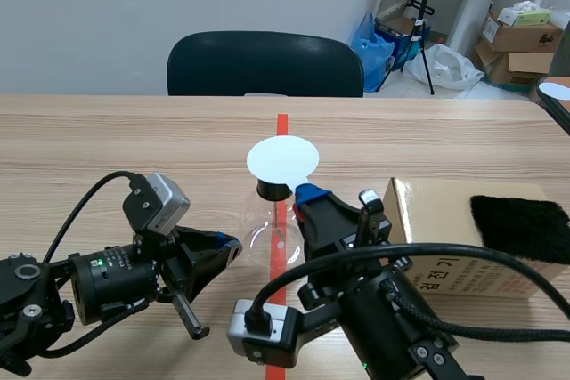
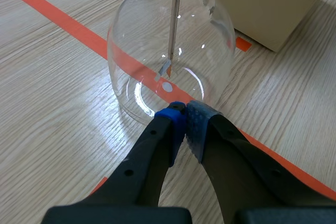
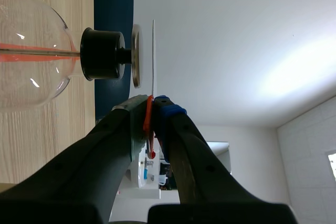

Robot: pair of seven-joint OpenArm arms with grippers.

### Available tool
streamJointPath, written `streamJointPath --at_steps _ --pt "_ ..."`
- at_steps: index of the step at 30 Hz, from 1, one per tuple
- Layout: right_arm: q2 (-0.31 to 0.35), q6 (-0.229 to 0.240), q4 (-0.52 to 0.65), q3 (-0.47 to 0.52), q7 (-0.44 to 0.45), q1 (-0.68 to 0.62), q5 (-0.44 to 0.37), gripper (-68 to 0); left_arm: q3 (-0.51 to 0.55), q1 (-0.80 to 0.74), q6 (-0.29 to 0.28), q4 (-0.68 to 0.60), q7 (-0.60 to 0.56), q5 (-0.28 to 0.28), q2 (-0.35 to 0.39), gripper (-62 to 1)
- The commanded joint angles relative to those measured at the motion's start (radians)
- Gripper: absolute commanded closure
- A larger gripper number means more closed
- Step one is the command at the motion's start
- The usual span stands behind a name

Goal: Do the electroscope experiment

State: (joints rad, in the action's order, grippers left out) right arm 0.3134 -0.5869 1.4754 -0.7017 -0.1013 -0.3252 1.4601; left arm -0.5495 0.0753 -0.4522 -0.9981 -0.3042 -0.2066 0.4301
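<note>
The flask is set mid-surface, with a box just to its right and a cloth laid on the box. The left hand is placed at the flask's left side, seemingly touching. The right hand is just right of its stopper, with a disc held above. A chair is placed behind the surface.

- Dark print stood on the near side of the cardboard box, by the table's right edge, too blurred to read.
- Nothing else was legible.

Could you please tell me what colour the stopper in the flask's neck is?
The stopper is black, clearest in the right wrist view.
</note>
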Motion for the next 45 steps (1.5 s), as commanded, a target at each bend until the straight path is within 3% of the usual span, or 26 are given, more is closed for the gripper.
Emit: streamJointPath --at_steps 1,9,22,30,36,45 --pt "0.011 -0.011 0.019 0.001 0.000 0.009 0.001 -1.0 0.010 0.008 -0.002 -0.016 -0.014 -0.009 0.000 -2.8" --pt "0.011 -0.011 0.020 0.001 -0.066 0.009 0.001 -1.0 0.010 0.008 -0.003 -0.016 -0.014 -0.009 0.000 -2.8" --pt "0.011 -0.011 0.020 0.001 -0.397 0.009 0.001 -1.0 0.010 0.008 -0.003 -0.016 -0.014 -0.009 0.000 -2.8" --pt "0.011 -0.011 0.020 0.001 -0.535 0.009 0.001 -1.0 0.010 0.008 -0.003 -0.016 -0.014 -0.009 0.000 -2.8" --pt "0.011 -0.011 0.020 0.001 -0.582 0.009 0.001 -1.0 0.010 0.008 -0.003 -0.016 -0.014 -0.009 0.000 -2.8" --pt "0.011 -0.011 0.020 0.001 -0.578 0.009 0.001 -1.0 0.010 0.008 -0.003 -0.016 -0.014 -0.009 0.000 -2.8"
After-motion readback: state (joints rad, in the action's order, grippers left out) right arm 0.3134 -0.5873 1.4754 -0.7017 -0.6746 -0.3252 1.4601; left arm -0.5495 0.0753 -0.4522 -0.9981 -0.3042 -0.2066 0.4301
